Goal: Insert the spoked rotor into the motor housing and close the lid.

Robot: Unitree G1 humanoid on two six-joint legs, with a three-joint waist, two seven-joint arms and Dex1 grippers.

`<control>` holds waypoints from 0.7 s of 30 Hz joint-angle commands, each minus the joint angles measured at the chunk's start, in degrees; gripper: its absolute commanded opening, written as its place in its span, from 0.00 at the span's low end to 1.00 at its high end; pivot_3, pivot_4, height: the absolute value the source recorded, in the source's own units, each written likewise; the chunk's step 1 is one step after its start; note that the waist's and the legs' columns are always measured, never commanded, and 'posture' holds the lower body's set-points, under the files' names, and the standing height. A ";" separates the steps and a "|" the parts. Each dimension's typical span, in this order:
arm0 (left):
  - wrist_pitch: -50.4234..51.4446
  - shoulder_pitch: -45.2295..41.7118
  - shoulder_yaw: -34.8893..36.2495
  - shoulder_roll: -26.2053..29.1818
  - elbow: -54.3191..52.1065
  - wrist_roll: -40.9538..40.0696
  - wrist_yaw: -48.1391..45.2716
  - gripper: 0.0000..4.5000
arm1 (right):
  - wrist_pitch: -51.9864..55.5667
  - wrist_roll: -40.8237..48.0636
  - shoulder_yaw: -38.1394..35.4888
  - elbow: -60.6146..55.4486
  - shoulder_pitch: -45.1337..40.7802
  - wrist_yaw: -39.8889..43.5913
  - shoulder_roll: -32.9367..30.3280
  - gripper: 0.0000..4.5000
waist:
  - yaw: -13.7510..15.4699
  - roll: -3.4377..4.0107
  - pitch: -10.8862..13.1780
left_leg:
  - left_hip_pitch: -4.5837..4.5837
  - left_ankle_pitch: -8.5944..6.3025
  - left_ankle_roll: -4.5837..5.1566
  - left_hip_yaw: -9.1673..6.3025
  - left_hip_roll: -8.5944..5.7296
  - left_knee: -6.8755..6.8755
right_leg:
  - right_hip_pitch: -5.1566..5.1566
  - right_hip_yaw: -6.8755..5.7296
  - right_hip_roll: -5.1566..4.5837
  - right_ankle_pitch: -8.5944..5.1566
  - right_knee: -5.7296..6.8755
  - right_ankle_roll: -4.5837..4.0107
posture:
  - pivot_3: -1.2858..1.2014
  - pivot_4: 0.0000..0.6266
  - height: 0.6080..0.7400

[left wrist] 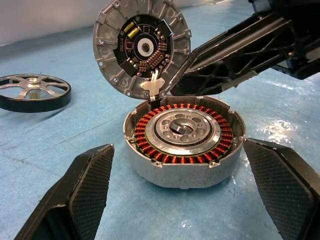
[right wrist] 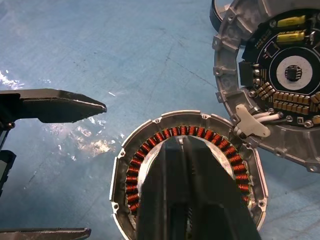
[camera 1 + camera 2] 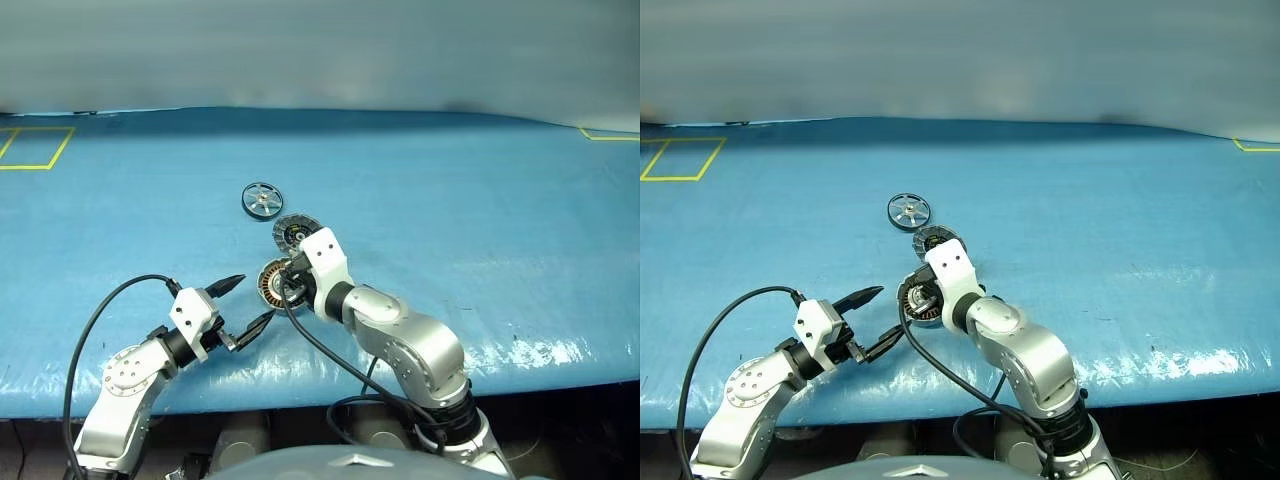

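a: housing check. motor housing sits on the blue table cover, well in from the near edge, its mouth up. copper windings ring a silver centre, nothing seated inside.

b: lid?

a: lid is swung open on its hinge and stands up at the far rim of the cup, inner face with the dark centre and small components toward the left wrist camera. a white clip and wires sit at the hinge.

b: rotor position?

a: spoked rotor lies flat on the cover beyond the lid, just apart from it, further from the robot than the housing. open blue surface on every other side of it.

b: grippers?

a: left gripper has its 2 fingers spread wide, pointing at the housing from the robot's left. in the left wrist view the cup sits between the 2 fingers, touching neither. right gripper has its fingers pressed together, pinching nothing, hanging over the housing mouth; from the head views its tip is over the cup. contact with the rim: cannot tell.

b: free room?

a: table to the right of the housing is bare blue cover. yellow tape outlines sit at the far left and far right corners, well apart from the parts.
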 commanded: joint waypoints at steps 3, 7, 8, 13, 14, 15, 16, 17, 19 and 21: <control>-0.86 0.67 0.40 0.06 -0.94 0.18 0.59 1.00 | 0.60 -0.63 1.29 0.52 -1.07 -0.68 0.15 0.01 | -0.05 0.01 0.00 | -0.02 0.00 0.00 0.00 0.00 -0.03 | -0.04 0.00 0.00 0.01 -0.01 0.01 | 0.52 0.24 1.00; -0.87 0.94 0.43 0.19 -1.10 0.12 0.81 1.00 | 0.73 -0.69 1.46 0.37 -0.90 -0.24 -0.48 0.01 | -0.09 0.01 0.01 | -0.03 0.00 0.00 0.00 0.01 -0.05 | -0.08 -0.01 0.01 0.01 0.01 0.02 | 0.52 0.24 1.00; -0.87 0.98 0.40 0.20 -1.13 0.11 0.85 1.00 | 0.76 -0.68 1.48 0.30 -0.83 -0.17 -0.55 0.01 | -0.10 0.01 0.01 | -0.03 0.00 0.00 0.00 0.01 -0.05 | -0.07 -0.01 0.01 0.01 0.01 0.01 | 0.52 0.24 1.00; -0.78 1.03 0.30 0.27 -1.18 0.11 0.98 1.00 | 0.98 -0.58 1.77 0.30 -0.60 -0.01 -0.66 0.01 | -0.12 0.01 0.01 | -0.03 0.00 0.00 0.01 0.01 -0.05 | -0.08 -0.01 0.01 0.00 0.01 0.02 | 0.52 0.24 1.00; -0.77 1.04 0.30 0.27 -1.19 0.09 0.97 1.00 | 1.03 -0.57 1.86 0.33 -0.52 0.00 -0.67 0.01 | -0.11 0.01 0.00 | -0.03 0.00 0.00 0.01 0.01 -0.05 | -0.08 -0.01 0.01 0.00 0.01 0.02 | 0.52 0.24 1.00; -0.76 1.04 0.28 0.28 -1.19 0.08 0.96 1.00 | 1.08 -0.55 1.93 0.33 -0.44 0.03 -0.70 0.01 | -0.11 0.01 0.00 | -0.03 0.00 0.00 0.01 0.01 -0.05 | -0.08 -0.01 0.01 0.00 0.01 0.02 | 0.52 0.24 1.00; -0.75 1.04 0.26 0.29 -1.18 0.12 0.97 1.00 | 1.14 -0.52 1.97 0.33 -0.37 0.07 -0.72 0.01 | -0.11 0.01 0.01 | -0.03 0.00 0.00 0.00 0.01 -0.05 | -0.08 -0.01 0.01 0.00 0.00 0.02 | 0.52 0.24 1.00; -0.75 1.05 0.24 0.32 -1.17 0.15 0.95 1.00 | 1.22 -0.48 2.02 0.36 -0.30 0.10 -0.74 0.01 | -0.11 0.01 0.00 | -0.03 0.00 0.00 0.01 0.01 -0.05 | -0.08 -0.01 0.01 0.00 0.01 0.02 | 0.52 0.24 1.00; -0.70 1.05 0.24 0.30 -1.20 0.10 0.96 1.00 | 1.41 -0.47 2.20 0.51 -0.17 0.20 -0.81 0.01 | -0.11 0.01 0.00 | -0.03 0.00 0.00 0.01 0.01 -0.05 | -0.08 -0.01 0.01 0.00 0.00 0.02 | 0.52 0.24 1.00; -0.69 1.07 0.27 0.30 -1.20 0.07 0.95 1.00 | 1.45 -0.50 2.42 0.70 -0.04 0.24 -0.83 0.01 | -0.12 0.01 0.01 | -0.03 0.00 0.00 0.01 0.01 -0.05 | -0.08 -0.01 0.01 0.00 0.00 0.01 | 0.52 0.24 1.00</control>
